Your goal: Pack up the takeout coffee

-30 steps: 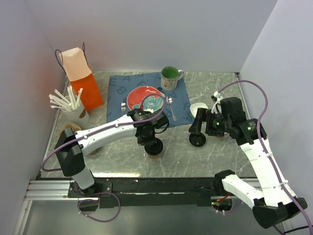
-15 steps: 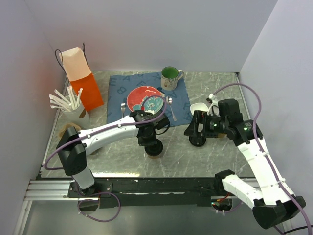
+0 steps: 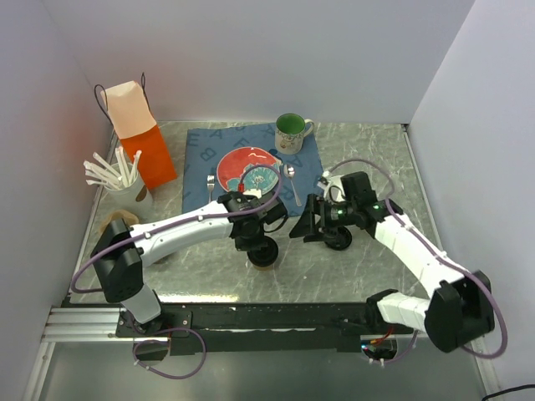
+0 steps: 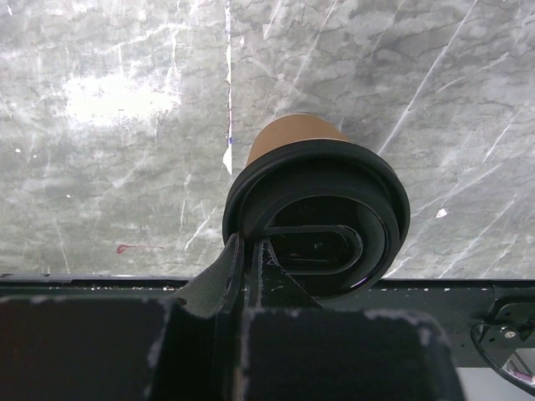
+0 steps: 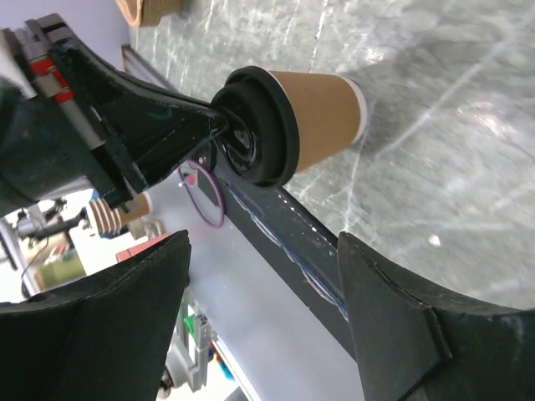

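The takeout coffee [image 3: 265,254] is a brown paper cup [image 4: 294,135] under a black lid [image 4: 322,209]; it stays upright at the table's front middle, at or just above the surface. My left gripper [image 3: 253,237] is shut on the lid's rim, its fingers [image 4: 242,261] pinching the near left edge. From the right wrist view the cup [image 5: 322,113] lies ahead, with the left fingers [image 5: 171,125] on its lid [image 5: 255,125]. My right gripper [image 3: 306,224] hangs open just right of the cup, and nothing sits between its fingers [image 5: 138,288].
A flat black lid [image 3: 339,240] lies under the right wrist. A blue mat [image 3: 201,159] holds a red plate [image 3: 242,163], cutlery and a green mug [image 3: 291,128]. At the left stand an orange paper bag [image 3: 138,138] and a cup of white sticks [image 3: 125,180].
My right arm has swung left across the table, bringing its gripper close beside the coffee. The left gripper and cup have barely moved.
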### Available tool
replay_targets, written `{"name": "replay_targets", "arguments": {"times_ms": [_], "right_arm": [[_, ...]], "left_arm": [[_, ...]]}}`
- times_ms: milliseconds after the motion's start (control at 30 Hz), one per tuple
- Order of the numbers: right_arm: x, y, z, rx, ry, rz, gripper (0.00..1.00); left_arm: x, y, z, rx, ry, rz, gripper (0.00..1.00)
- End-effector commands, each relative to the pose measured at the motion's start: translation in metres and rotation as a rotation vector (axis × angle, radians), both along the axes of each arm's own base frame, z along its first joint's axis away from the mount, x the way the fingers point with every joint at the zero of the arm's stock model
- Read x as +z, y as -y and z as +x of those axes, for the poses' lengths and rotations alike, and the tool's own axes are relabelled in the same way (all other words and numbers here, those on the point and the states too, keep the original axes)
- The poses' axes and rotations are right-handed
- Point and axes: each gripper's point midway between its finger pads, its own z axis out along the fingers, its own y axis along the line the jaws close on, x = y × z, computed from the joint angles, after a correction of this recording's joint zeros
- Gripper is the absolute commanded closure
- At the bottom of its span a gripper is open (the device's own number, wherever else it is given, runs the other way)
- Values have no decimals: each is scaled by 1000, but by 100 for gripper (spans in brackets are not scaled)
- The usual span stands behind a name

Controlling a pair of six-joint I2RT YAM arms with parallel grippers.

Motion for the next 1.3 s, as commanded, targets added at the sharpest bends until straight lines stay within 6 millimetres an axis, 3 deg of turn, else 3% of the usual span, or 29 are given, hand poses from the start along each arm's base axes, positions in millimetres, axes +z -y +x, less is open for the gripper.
{"name": "replay_targets", "arguments": {"times_ms": [0,167,333,500,967,1267], "right_arm": [[-5,-24,4,87,24,60,22],[-25,-43,4,141,-15,34,25],[-43,-42,10,143,-44,-32,37],[-38,-42,19,118,-31,-56,50],[-53,-63,34,140,-53,-12,59],[-75,-64,23,172,-121,-31,63]], "left_arm": [[-17,0,-7,14,-32,10,99],[-24,-2,-10,15,-37,3,99],[-29,-3,-11,16,-41,4,99],[-35,-7,-15,9,-49,7,99],[-49,-8,-21,-11,-73,6,99],[-60,-10,-27,-16,-94,20,99]]}}
